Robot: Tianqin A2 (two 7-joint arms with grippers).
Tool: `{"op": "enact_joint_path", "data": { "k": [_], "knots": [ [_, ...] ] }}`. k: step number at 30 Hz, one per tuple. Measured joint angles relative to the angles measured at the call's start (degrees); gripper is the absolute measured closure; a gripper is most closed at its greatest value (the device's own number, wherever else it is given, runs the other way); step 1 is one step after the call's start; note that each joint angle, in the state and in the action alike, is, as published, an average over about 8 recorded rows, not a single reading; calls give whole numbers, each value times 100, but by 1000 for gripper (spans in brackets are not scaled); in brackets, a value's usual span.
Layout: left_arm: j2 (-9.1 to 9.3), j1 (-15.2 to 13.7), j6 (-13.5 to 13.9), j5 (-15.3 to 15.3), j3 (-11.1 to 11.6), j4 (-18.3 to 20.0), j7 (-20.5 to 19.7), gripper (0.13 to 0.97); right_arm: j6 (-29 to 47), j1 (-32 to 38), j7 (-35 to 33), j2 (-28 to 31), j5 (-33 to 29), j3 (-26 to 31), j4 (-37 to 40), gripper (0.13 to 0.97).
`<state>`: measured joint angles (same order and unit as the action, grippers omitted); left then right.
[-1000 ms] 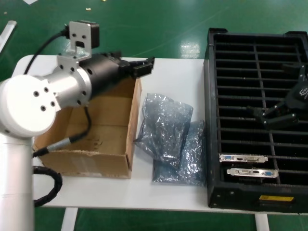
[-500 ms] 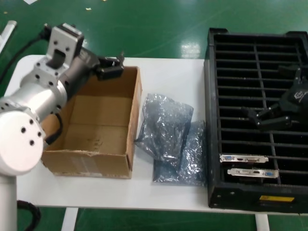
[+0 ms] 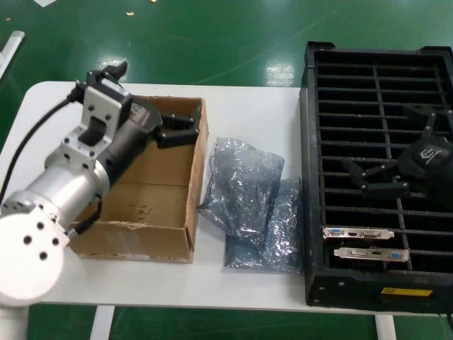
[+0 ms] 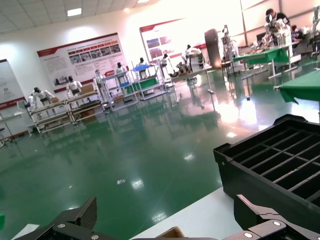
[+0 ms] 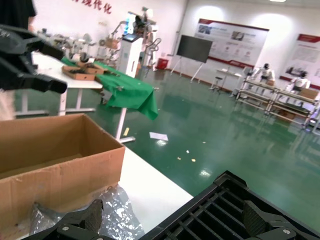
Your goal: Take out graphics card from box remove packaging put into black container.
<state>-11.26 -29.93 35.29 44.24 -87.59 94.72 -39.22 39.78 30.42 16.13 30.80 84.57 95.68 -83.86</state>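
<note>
Left gripper (image 3: 185, 127) hanging over the far right corner of the box (image 3: 170, 227), fingers spread apart, nothing between them. Right gripper (image 3: 368, 177) poised over the middle slots of the container (image 3: 308, 212), fingers likewise apart and empty.

Box sitting on the left half of the bench (image 3: 248, 106), long axis running from near edge to far edge, open top, brown floor bare as far as visible.

Two bags lying between box and container: one bag (image 3: 241, 188) crumpled just right of the box, a second bag (image 3: 279, 227) beside it, touching the container's left wall, reaching toward the near edge.

Two cards standing in the container's near slots, close to the yellow label (image 3: 405, 292): far card (image 3: 358, 232) and near card (image 3: 371, 253), each on edge, long axis left to right along its slot, silver bracket with blue and white ports facing up.

From the right wrist, box (image 5: 60, 165), bag (image 5: 117, 212) and container (image 5: 210, 210) seen side by side.
</note>
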Motion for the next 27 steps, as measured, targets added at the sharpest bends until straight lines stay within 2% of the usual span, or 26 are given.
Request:
{"op": "enact_joint_path", "data": {
  "k": [27],
  "knots": [
    [-291, 1470, -1732, 2891, -200, -150, 1925, 132, -1954, -1496, -792, -669, 912, -197, -385, 129]
  ]
}}
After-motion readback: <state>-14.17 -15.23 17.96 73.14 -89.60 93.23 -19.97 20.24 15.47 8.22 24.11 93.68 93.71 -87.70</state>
